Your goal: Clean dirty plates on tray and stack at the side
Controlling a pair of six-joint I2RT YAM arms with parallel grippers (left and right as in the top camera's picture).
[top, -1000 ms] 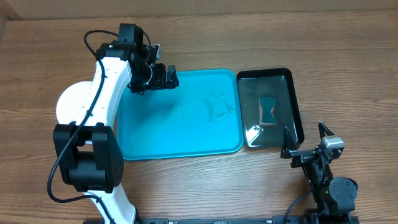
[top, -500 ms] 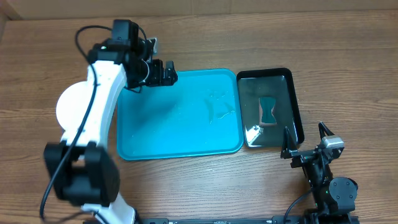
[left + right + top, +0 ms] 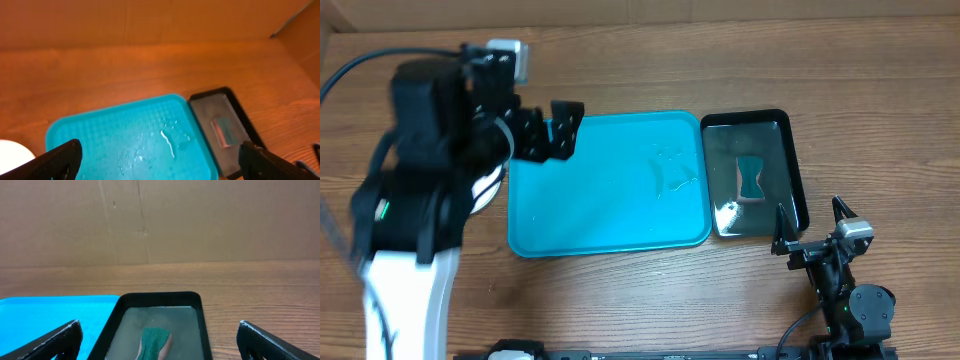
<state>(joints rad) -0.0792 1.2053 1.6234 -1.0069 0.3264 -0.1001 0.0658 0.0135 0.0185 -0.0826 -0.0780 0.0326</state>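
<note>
The tray looks bare and wet. Left jaws and right jaws gape wide, holding nothing. I'd lift the left arm gently, clear of the white plate.

You have nothing to read here. No text, label, brand, number or sign shows legibly on the teal tray, the black tray or the table in any of your views.
</note>
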